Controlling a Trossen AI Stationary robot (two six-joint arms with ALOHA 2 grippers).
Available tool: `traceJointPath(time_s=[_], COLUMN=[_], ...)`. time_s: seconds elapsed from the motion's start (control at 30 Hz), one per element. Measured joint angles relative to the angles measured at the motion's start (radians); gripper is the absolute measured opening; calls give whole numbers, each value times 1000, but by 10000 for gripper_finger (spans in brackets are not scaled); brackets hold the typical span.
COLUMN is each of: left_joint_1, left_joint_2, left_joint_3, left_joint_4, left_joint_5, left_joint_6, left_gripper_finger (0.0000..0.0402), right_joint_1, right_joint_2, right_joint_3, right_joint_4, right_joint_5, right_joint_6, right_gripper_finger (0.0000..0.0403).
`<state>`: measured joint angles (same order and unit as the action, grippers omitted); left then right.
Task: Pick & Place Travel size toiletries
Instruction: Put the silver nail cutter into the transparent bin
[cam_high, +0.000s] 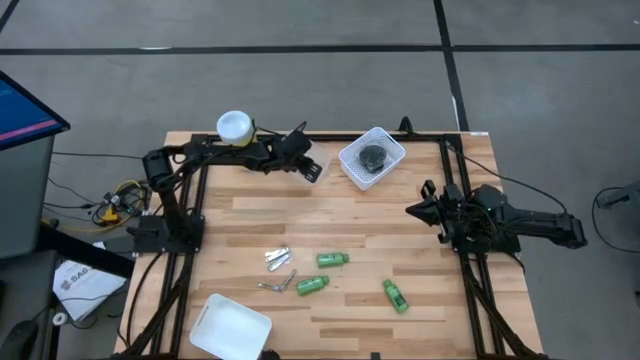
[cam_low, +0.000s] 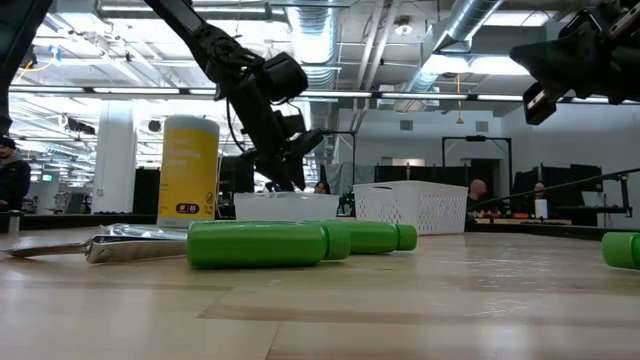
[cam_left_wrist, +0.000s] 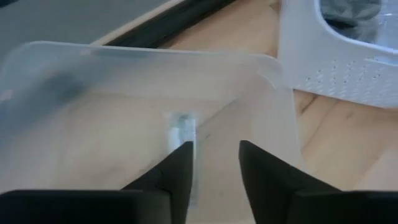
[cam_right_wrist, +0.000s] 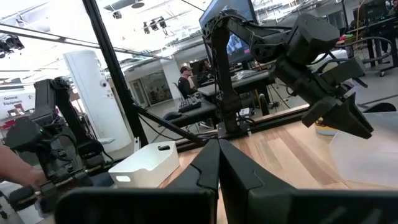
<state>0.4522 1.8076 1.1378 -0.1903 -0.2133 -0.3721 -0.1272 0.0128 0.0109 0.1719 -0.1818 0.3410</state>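
My left gripper (cam_high: 308, 168) (cam_left_wrist: 214, 146) hangs open over a clear tub (cam_high: 312, 158) (cam_left_wrist: 124, 93) near the table's far edge. One slim silvery tube (cam_left_wrist: 181, 127) lies on the tub's floor below the fingers. Other silvery tubes (cam_high: 277, 258) (cam_high: 278, 284) and three green mini bottles (cam_high: 332, 260) (cam_high: 312, 285) (cam_high: 396, 296) lie on the table's near half. Dark round pieces (cam_high: 372, 155) rest inside the white basket (cam_high: 392, 150). My right gripper (cam_high: 413, 210) (cam_right_wrist: 217, 163) is shut and waits at the table's right side, above the wood.
A tall yellow canister (cam_high: 235, 127) with a white lid stands at the far edge, left of the clear tub. A white tub (cam_high: 230, 328) sits at the near left corner. Bare wood lies between the bottles and the basket. People show in the room beyond the table.
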Motion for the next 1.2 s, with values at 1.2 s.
traceJointPath(time_s=[1.2], left_joint_1=[-996], left_joint_2=[-224], left_joint_3=[-152], left_joint_4=[-259], left_joint_5=[45], left_joint_6=[-212], left_gripper_finger=[223], right_joint_1=[-26], right_joint_2=[0], right_joint_3=[0], right_joint_4=[-35], right_joint_5=[0], right_joint_6=[0], right_gripper_finger=[0])
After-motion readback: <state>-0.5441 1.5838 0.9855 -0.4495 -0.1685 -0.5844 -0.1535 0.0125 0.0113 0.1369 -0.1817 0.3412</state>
